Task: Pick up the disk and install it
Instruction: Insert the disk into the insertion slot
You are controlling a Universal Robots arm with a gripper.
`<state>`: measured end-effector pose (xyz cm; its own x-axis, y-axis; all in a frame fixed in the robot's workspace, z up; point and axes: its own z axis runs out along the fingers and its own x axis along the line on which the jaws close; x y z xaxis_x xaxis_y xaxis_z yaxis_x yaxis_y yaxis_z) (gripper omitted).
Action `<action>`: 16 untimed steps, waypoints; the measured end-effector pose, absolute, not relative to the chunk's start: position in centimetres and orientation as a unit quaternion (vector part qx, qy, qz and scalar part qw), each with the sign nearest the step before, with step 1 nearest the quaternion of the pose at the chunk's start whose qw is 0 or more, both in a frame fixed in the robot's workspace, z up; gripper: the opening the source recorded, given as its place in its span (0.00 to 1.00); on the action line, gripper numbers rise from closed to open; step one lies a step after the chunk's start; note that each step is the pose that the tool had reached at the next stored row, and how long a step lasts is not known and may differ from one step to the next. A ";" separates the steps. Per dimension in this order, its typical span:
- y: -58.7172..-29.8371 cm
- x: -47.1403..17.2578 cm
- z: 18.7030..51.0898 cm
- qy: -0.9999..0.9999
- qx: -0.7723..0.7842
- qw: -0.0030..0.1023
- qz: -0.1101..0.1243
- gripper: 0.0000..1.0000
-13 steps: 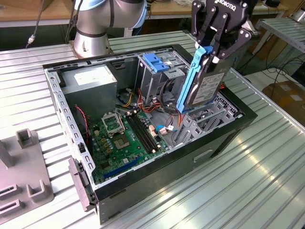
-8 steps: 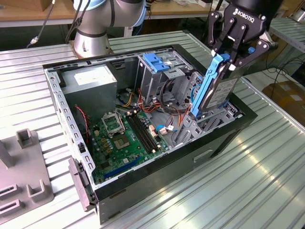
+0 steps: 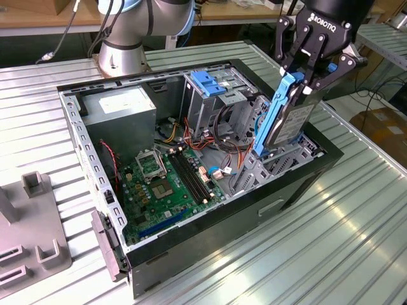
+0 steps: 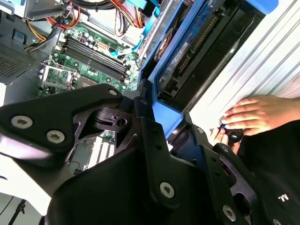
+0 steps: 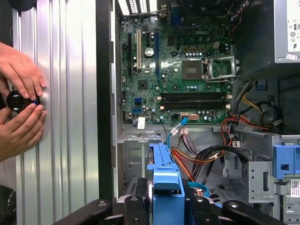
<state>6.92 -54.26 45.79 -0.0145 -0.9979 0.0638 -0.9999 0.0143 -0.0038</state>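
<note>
The tool [image 3: 299, 84] pinches the disk [image 3: 287, 124] by its blue carrier. The drive stands on edge, slightly tilted, with its lower end at the metal bays in one corner of the open computer case [image 3: 210, 238]. The case lies on the ribbed desk [image 3: 331, 254]. In the first wrist view a person's hands [image 5: 21, 126] rest on the desk beside the case, around a small black knob [image 5: 18, 101].

disk [image 3: 287, 121] x1 | gripper [image 3: 308, 81] x1 | PC case [image 3: 210, 232] x1 | mobo [image 3: 166, 184] x1 | hands [image 5: 21, 70] x2 (person's)

Black pincer [image 3: 304, 81] with silver screws [image 4: 167, 189], silver-grey blue-capped arm [image 3: 121, 44]
</note>
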 end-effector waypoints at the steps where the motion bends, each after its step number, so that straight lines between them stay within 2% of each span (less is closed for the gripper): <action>1: -54.3 6.9 45.8 -0.711 0.702 0.021 0.024 0.36; 16: -54.3 7.0 44.5 -0.711 0.702 0.022 0.023 0.36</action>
<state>6.99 -54.35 44.52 -0.0125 -0.9979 0.0641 -0.9999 0.0123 -0.0021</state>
